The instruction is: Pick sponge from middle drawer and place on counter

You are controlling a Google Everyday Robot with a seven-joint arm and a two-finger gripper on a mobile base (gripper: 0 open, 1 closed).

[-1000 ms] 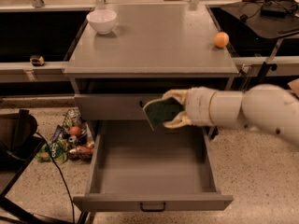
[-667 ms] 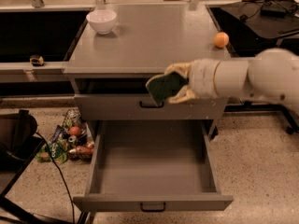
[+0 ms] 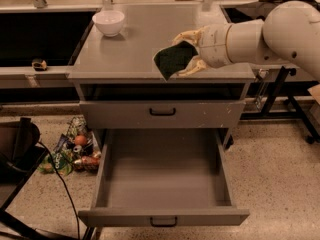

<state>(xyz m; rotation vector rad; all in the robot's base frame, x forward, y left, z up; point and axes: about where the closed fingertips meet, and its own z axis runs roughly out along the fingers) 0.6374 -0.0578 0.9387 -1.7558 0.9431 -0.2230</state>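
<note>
Hand, sponge over counter; bowl apart

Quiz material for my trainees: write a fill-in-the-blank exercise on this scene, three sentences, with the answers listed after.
1. The hand, above the front of the counter, is shut on the ___.
2. The middle drawer stands ___ and holds nothing.
3. The bowl resting on the counter is ___ in colour.
Missing words: sponge; open; white.
</note>
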